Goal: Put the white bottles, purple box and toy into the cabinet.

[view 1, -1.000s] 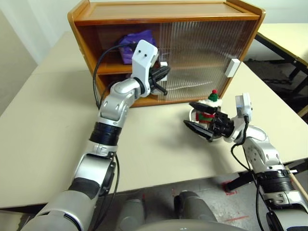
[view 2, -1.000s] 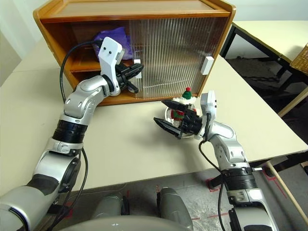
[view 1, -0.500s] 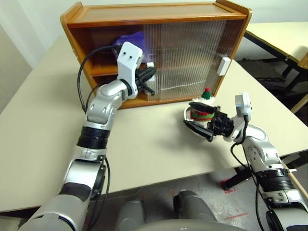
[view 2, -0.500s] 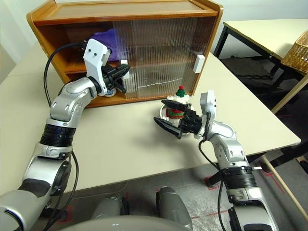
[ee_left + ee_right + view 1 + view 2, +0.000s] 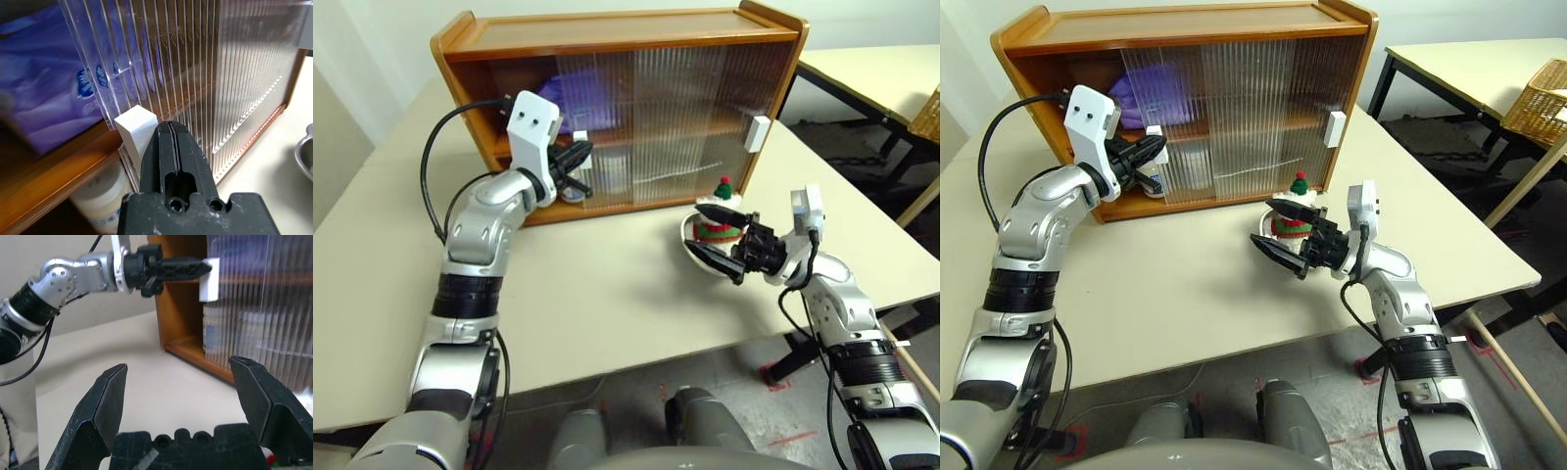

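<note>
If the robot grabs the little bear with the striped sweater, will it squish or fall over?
The toy looks plush, so it would probably squish rather than break. It seems light for its size. It sits upright in the steel dish, with a tall hat, so a sideways nudge might tip it.

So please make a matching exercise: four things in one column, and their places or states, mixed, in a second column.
1. purple box
2. white bottles
3. toy
4. left tool

a. shut, against the door's white handle
b. in the steel dish on the table
c. lower compartment of the cabinet
d. upper shelf

Pairs: 1-d, 2-c, 3-b, 4-a
</note>
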